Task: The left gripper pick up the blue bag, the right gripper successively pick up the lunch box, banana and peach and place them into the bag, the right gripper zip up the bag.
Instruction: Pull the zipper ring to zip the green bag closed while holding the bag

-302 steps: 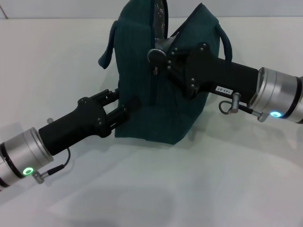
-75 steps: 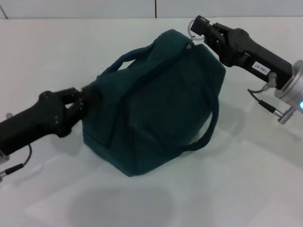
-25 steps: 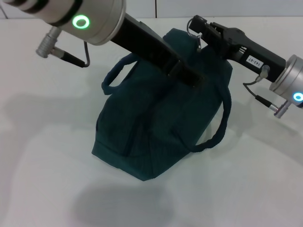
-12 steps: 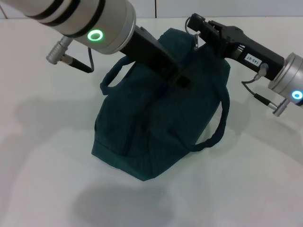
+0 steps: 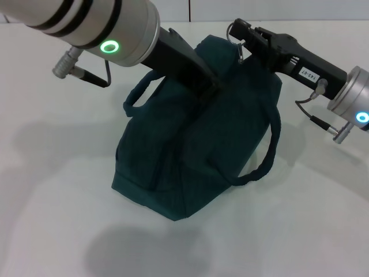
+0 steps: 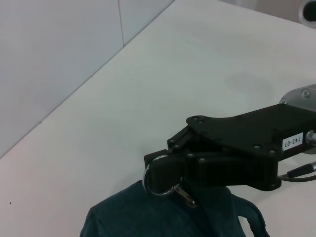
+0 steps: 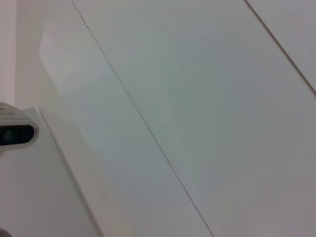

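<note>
Two grippers meet at the top of the blue bag [image 5: 190,150]. The right gripper [image 5: 237,32] reaches in from the right and is clamped on the ring zipper pull [image 5: 235,36] at the bag's far upper corner; in the left wrist view the same gripper [image 6: 160,170] shows with the metal ring [image 6: 153,178] looped around its fingertip and the small zipper tab [image 6: 185,196] hanging down onto the fabric. A white sticker [image 5: 307,73] on its black body reads "143-07", also legible in the left wrist view [image 6: 294,141].

The left gripper [image 5: 210,89] comes down from the upper left onto the bag's top ridge, but its tip sinks into the dark fabric, so whether its fingers are spread or pinched cannot be told. Its silver wrist carries a glowing green ring [image 5: 108,46] and is cut off by the frame edge.

The bag stands on the white table [image 5: 57,219], zipped shut as far as can be seen, one loop handle [image 5: 137,95] on the left and the other [image 5: 268,156] drooping on the right. Its contents are hidden. The right wrist view shows only pale wall panels and a bit of silver-and-black hardware at the left edge.
</note>
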Controlling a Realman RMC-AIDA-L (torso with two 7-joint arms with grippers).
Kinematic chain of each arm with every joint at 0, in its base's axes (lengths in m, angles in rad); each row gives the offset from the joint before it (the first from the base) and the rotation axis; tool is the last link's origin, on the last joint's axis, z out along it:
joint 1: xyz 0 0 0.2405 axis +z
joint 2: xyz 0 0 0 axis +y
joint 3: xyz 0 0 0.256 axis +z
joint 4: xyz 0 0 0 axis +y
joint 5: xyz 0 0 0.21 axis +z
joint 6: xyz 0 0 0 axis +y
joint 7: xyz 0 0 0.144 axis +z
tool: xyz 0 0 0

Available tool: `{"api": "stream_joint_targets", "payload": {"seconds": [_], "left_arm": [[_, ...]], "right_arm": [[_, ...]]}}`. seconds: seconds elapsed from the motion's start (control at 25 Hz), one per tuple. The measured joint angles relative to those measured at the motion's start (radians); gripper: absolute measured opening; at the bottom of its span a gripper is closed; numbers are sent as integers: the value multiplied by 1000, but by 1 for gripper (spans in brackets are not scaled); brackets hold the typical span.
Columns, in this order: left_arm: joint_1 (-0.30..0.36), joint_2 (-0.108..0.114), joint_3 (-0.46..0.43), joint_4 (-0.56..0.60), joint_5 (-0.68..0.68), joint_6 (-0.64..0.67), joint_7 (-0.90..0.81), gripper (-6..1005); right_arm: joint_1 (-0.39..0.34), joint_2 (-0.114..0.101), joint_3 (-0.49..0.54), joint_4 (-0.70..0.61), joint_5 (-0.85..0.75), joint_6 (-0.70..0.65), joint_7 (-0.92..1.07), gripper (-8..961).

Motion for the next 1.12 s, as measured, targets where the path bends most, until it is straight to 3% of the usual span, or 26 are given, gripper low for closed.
{"api": "stream_joint_targets", "payload": {"seconds": [0.28,1.12], "left_arm": [[-3,1,3,-5,1,0,25,99],[0,4,4,-3,-6,10,74,41]], "right_arm": [[-2,0,5,0,0,-1,3,109],[-12,-4,44,27,27,2,6,114]]}}
